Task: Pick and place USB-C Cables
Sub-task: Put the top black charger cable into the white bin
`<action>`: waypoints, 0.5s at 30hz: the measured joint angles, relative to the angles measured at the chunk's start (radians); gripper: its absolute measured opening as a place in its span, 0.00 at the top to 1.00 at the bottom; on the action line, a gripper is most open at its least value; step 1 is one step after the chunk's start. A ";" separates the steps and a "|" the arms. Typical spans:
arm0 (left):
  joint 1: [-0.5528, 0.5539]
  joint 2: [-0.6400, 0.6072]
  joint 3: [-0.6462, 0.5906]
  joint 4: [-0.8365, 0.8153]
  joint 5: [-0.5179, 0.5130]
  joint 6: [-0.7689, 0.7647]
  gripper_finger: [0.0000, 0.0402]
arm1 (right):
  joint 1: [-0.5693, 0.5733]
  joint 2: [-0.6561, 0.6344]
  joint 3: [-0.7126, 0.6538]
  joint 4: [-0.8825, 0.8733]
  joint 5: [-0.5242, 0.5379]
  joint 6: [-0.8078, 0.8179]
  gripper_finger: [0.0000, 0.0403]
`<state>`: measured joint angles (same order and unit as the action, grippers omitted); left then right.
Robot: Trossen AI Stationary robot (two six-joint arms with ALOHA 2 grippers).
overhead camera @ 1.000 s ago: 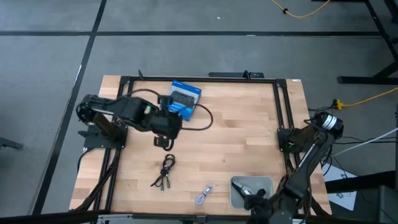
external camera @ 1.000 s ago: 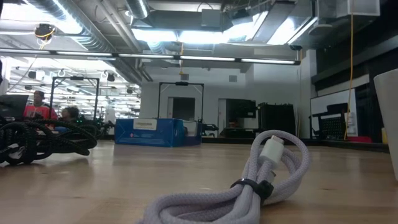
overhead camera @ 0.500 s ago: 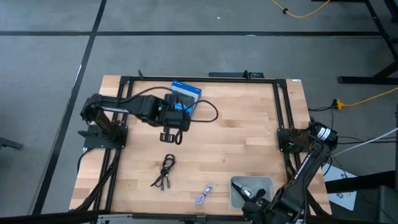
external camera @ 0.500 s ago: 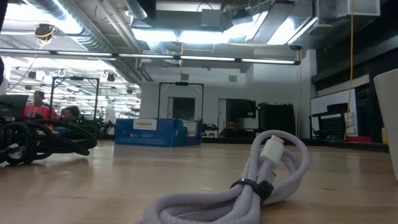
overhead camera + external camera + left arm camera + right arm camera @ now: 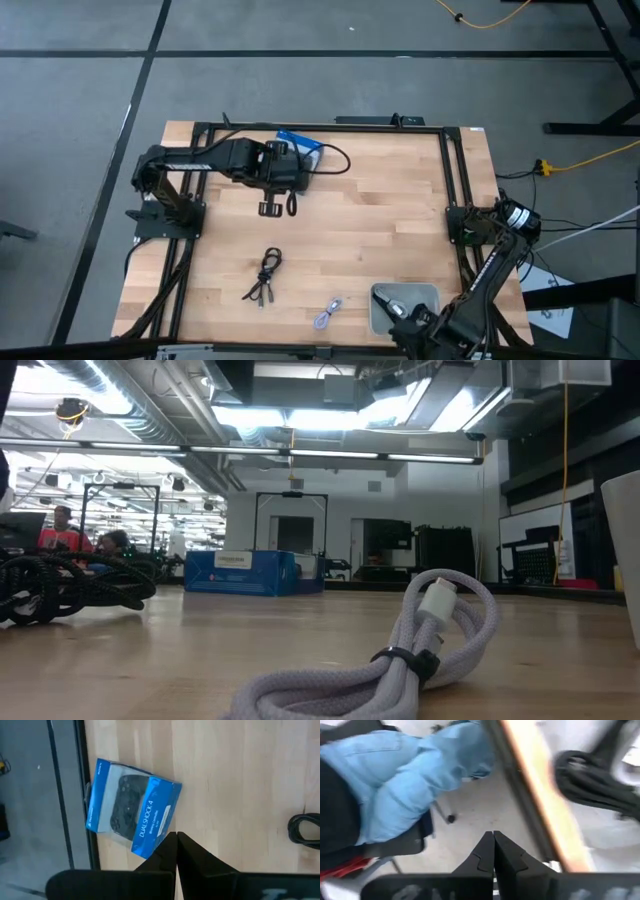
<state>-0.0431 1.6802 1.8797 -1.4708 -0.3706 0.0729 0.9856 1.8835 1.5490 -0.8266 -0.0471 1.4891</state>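
Black USB-C cables (image 5: 265, 275) lie bundled on the wood near the table's middle, and show at the left of the low view (image 5: 60, 585). The same black bundle (image 5: 292, 204) shows at the right edge of the left wrist view (image 5: 302, 827). A lavender cable (image 5: 328, 313) rests near the near edge and is large in the low view (image 5: 400, 650). My left gripper (image 5: 176, 837) is shut and hovers just near of the blue box (image 5: 132, 815). My right gripper (image 5: 400, 316) is shut (image 5: 493, 840) at the grey tray (image 5: 425, 295).
The blue controller box (image 5: 300, 150) sits at the far edge, partly under my left arm. A black metal frame (image 5: 320, 127) rims the table. The right wrist view looks past the table edge (image 5: 535, 795) at a person's light blue jeans (image 5: 415, 775). Bare wood lies between the cables and the right side.
My left gripper has moved toward the table's far edge, away from the black cables in the middle and closer to the blue box, staying shut. The cables on the table have not moved.
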 joint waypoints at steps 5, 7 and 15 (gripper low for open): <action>0.019 0.000 0.000 0.023 0.062 0.000 1.00 | -0.026 0.000 0.000 -0.067 -0.003 -0.011 1.00; 0.019 0.000 0.000 0.029 0.076 0.000 1.00 | -0.039 0.001 0.000 -0.067 -0.021 -0.030 1.00; 0.019 0.000 0.000 0.030 0.077 0.009 1.00 | -0.077 0.031 0.000 -0.064 -0.124 -0.082 1.00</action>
<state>-0.0242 1.6802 1.8801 -1.4408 -0.2935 0.0822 0.9087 1.9148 1.5490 -0.8904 -0.1712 1.4072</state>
